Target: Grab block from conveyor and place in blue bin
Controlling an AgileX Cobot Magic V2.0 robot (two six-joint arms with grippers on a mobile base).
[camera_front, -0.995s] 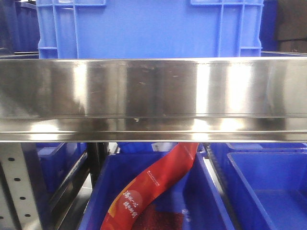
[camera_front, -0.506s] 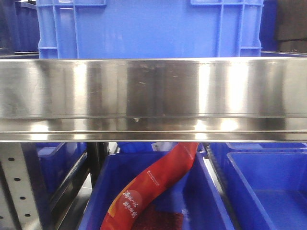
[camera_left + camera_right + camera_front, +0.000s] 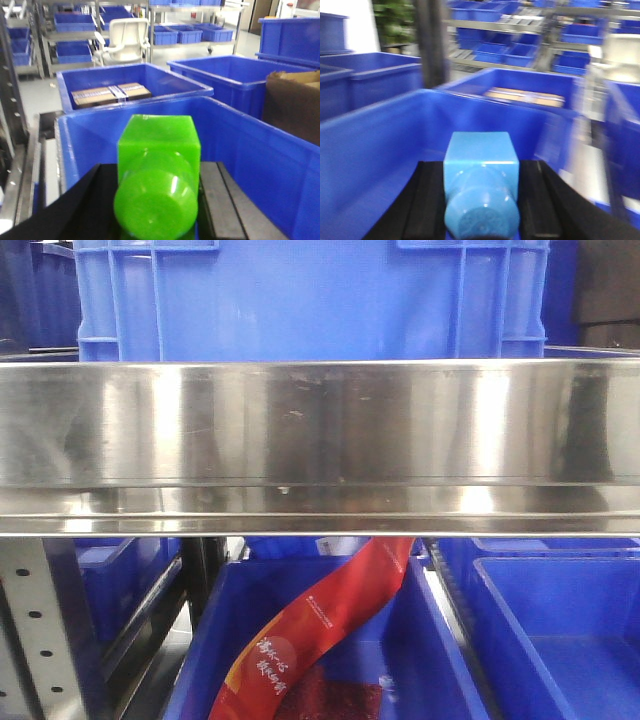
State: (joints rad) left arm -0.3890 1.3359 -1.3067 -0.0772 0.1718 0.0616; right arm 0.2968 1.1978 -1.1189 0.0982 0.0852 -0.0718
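Front view shows a steel rail [image 3: 320, 445] and blue bins; no arms, no conveyor. Left wrist: left gripper [image 3: 157, 200] clenches a green block [image 3: 159, 165], blue bin [image 3: 260, 145] directly ahead and below. Right wrist (blurred): right gripper [image 3: 480, 200] seemingly grips a light blue block [image 3: 481, 170] above the same bin [image 3: 370, 140].

One green block [image 3: 157, 175], one blue block [image 3: 480, 177]
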